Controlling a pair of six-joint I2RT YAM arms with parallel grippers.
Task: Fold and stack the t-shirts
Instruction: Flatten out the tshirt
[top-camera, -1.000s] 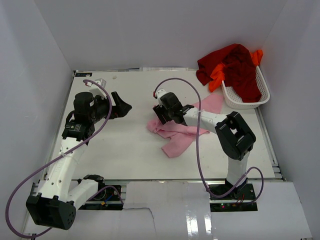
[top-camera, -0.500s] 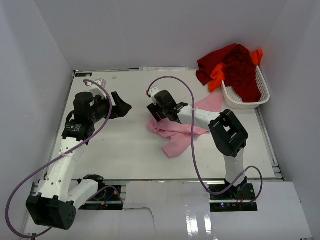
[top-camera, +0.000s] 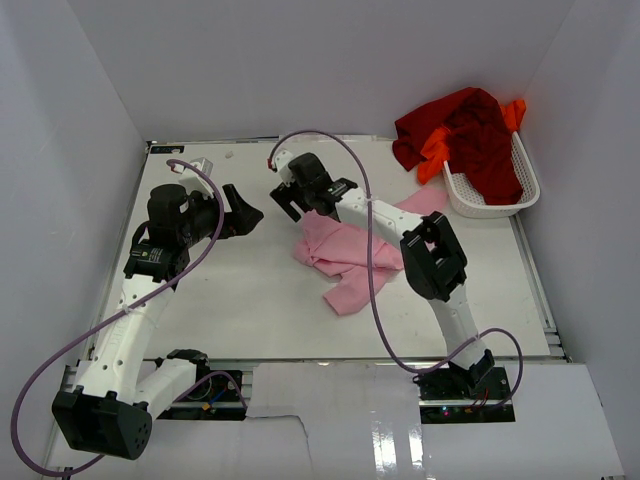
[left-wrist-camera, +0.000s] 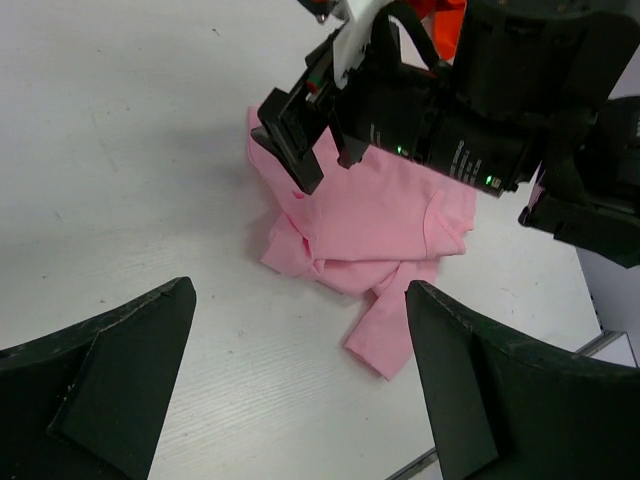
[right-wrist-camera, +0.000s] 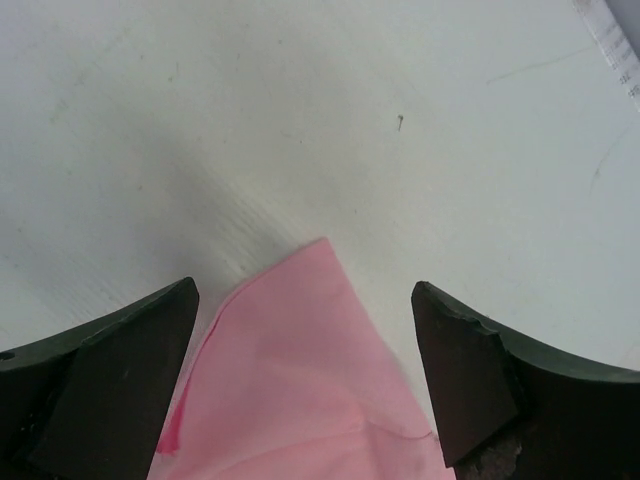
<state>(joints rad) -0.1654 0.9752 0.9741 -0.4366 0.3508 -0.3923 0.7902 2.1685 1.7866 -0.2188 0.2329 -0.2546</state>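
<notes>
The light pink t-shirt (top-camera: 345, 255) lies crumpled in the middle of the white table (top-camera: 240, 300), one sleeve trailing toward the near edge. My right gripper (top-camera: 290, 205) hovers open over its far-left corner (right-wrist-camera: 300, 380), with nothing between its fingers (right-wrist-camera: 120, 370). The left gripper (top-camera: 250, 213) stands open, left of the shirt and clear of it. In the left wrist view the pink shirt (left-wrist-camera: 370, 220) lies beyond the open fingers (left-wrist-camera: 490, 390), under the right gripper (left-wrist-camera: 300, 140). The dark red t-shirt (top-camera: 480, 140) and the bright orange t-shirt (top-camera: 435, 150) hang out of the basket.
A white mesh basket (top-camera: 495, 200) sits at the far right corner of the table. White walls close in the table at the back and on both sides.
The right gripper has moved toward the far left, opened and let go of the pink shirt, whose corner now lies flatter. The left arm has stayed still.
</notes>
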